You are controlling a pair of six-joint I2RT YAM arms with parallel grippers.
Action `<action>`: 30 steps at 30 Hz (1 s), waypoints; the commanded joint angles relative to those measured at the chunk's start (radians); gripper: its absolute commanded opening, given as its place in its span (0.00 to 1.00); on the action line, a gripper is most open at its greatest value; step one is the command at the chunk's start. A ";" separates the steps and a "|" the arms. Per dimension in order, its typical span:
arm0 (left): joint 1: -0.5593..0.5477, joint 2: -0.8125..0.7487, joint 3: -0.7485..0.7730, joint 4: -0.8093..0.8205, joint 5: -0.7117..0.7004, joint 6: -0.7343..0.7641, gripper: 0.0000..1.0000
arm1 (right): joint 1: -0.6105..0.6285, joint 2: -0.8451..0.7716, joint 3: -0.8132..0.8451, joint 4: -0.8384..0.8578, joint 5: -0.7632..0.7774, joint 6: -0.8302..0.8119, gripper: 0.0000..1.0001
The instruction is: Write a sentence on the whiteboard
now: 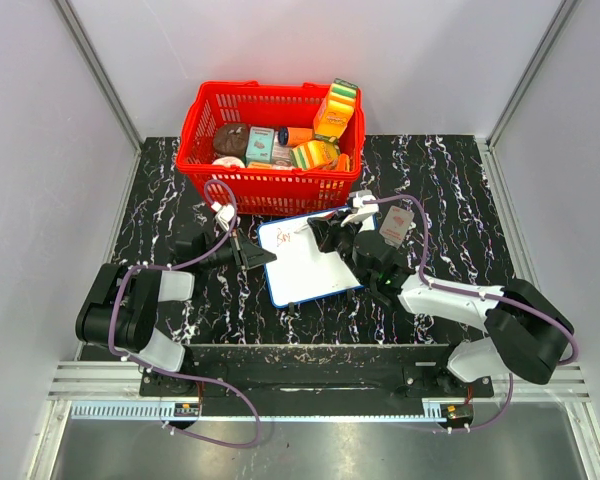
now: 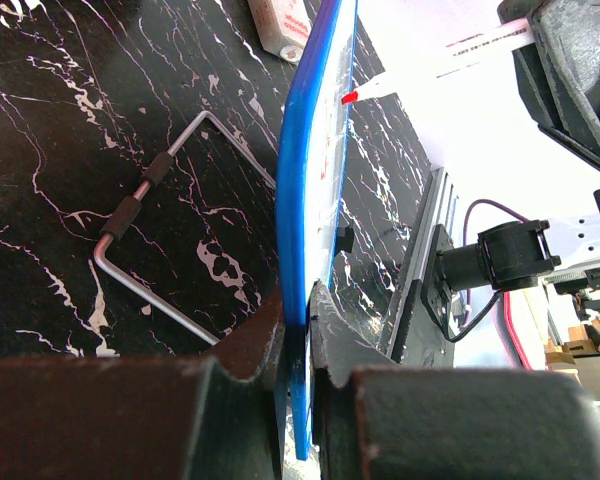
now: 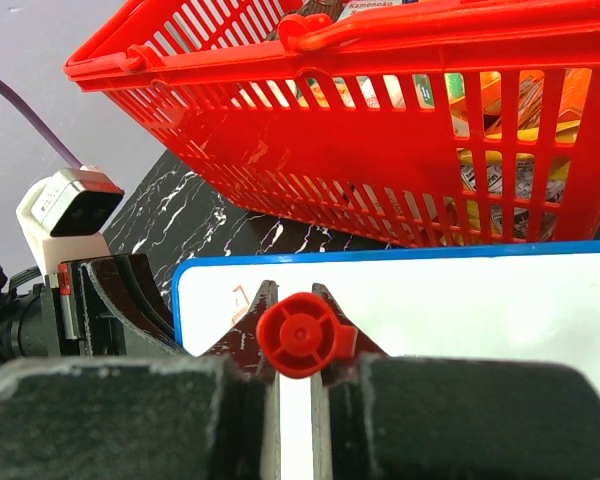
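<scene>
One whiteboard (image 1: 315, 270) in left fingers (image 2: 255, 345), one marker (image 3: 296, 335) in right fingers (image 3: 238, 342).

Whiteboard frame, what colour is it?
The whiteboard frame is blue, seen best in the left wrist view.

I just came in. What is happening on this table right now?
The left gripper is shut on the left edge of the flat white board with a thin blue frame. The right gripper is shut on a white marker with a red end, its tip near the board's far edge, beside a little red handwritten lettering.
</scene>
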 commanded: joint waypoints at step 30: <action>-0.011 -0.002 0.012 -0.008 -0.055 0.097 0.00 | -0.011 -0.009 -0.017 0.009 -0.058 0.023 0.00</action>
